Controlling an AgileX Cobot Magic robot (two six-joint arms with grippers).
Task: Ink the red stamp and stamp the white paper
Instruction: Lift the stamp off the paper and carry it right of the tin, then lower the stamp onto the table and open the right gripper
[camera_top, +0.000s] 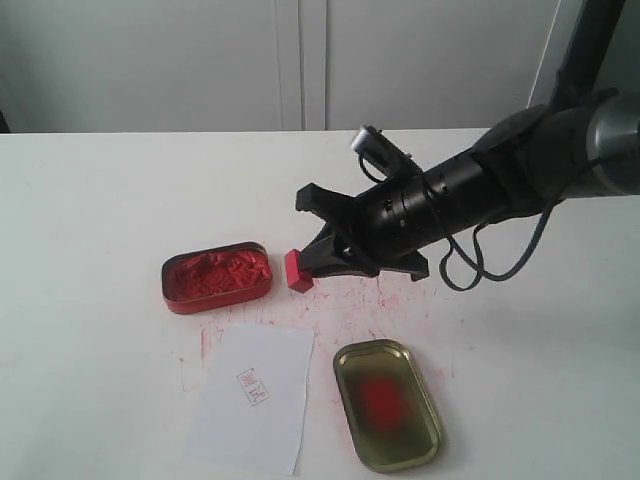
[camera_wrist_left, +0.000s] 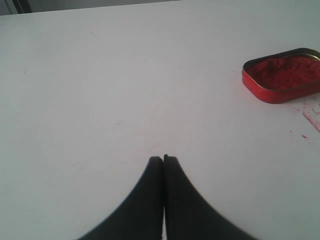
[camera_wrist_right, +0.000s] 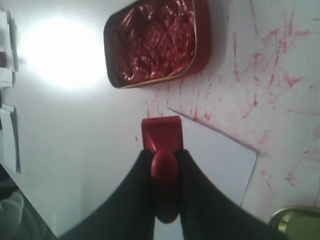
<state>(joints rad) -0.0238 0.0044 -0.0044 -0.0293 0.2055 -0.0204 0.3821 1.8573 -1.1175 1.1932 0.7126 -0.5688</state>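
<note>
right gripper (camera_wrist_right: 163, 156) clenched on red stamp (camera_wrist_right: 161, 134) by the knob, square base pointing away. sits just beside the red ink tin (camera_top: 217, 277), past the top edge of the white paper (camera_top: 255, 400); cannot tell if touching the counter (camera_top: 90, 200). small red imprint on paper, gold lid (camera_top: 387, 403) alongside. left gripper (camera_wrist_left: 163, 159) closed on nothing, well apart.

you're seeing the ink tin (camera_top: 215, 300) sitting on the table (camera_top: 100, 200), left of centre. the stamp (camera_top: 298, 271) is sitting just to its right, pinched in your right gripper (camera_top: 318, 262). the paper (camera_top: 255, 425) is lying in front of the tin, with the tin lid (camera_top: 345, 400) lying just to the paper's right. your left gripper (camera_wrist_left: 163, 159) is hovering over the table, well apart from the tin.
</note>
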